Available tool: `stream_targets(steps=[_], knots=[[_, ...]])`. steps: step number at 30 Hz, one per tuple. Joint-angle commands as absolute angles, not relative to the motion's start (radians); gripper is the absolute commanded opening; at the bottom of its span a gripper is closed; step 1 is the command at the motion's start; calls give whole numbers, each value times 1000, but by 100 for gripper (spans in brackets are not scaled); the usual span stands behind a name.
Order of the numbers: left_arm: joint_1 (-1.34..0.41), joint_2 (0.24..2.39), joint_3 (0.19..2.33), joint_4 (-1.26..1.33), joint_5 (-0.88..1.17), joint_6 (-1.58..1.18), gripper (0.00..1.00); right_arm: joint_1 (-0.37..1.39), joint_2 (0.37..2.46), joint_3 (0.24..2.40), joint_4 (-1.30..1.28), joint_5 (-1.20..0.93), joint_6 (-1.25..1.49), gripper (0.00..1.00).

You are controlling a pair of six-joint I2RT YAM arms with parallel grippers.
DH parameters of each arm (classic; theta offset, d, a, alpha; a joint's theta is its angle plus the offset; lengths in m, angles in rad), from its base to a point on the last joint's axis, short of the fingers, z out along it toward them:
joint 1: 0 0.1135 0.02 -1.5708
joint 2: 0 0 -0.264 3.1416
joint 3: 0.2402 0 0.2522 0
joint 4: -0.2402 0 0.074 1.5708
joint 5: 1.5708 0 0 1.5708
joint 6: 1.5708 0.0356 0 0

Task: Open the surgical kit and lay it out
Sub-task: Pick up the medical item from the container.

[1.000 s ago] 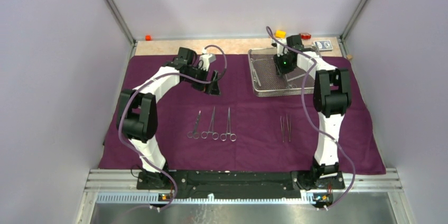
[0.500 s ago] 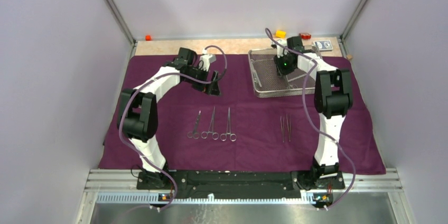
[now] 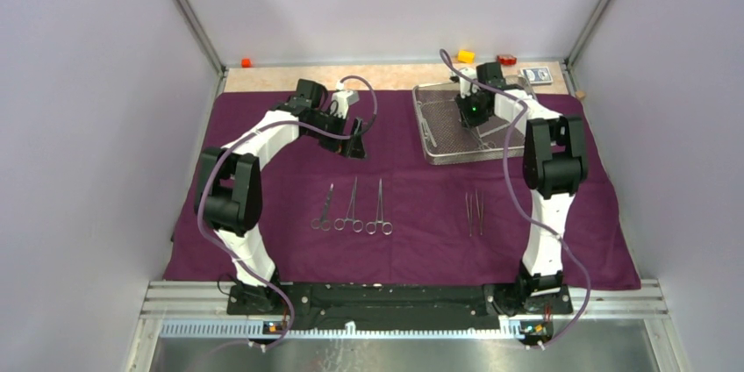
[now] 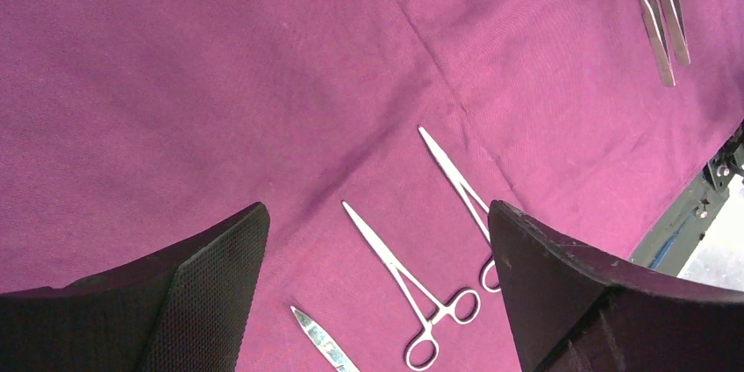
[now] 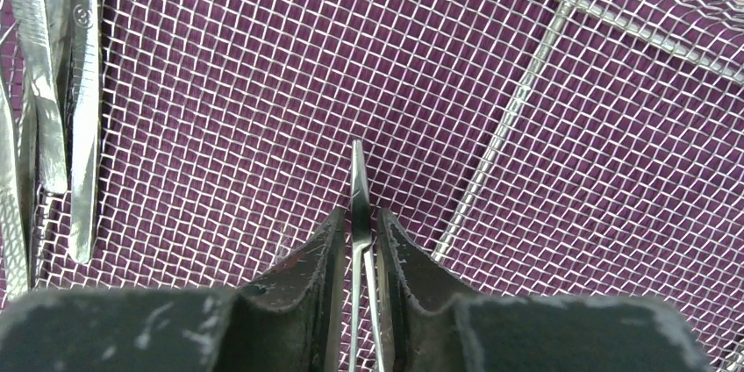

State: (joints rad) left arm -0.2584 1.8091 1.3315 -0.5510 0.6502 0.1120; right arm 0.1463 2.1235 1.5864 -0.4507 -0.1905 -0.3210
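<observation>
Pinching a clamp in the closed right claw (image 5: 360,218), inside the tray (image 5: 263,56) at the cloth's (image 3: 421,240) far right corner. Holding nothing in the wide-open left claw (image 4: 377,210).

Nothing here can be read: the round stamp on the tweezers (image 5: 82,109) and the print on the packet (image 3: 537,75) are too small.

Overhead camera looks down from behind; both close wrist views share its purple cloth (image 3: 421,205).
</observation>
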Motion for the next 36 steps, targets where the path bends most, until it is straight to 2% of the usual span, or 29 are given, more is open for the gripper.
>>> stream_targets(steps=[1,8,19,36], knots=[[-256,1798,1346,-550,674,133,99,136,2162,1601,-540,-170,-341,14],[-256,1800,1361,-550,650,132,99,136,2193,1664,-549,-186,-323,0],[-256,1834,1421,-536,650,115,99,136,2147,1767,-534,-239,-283,0],[-286,1970,1591,-385,766,-50,98,135,2008,1730,-443,-288,-222,0]])
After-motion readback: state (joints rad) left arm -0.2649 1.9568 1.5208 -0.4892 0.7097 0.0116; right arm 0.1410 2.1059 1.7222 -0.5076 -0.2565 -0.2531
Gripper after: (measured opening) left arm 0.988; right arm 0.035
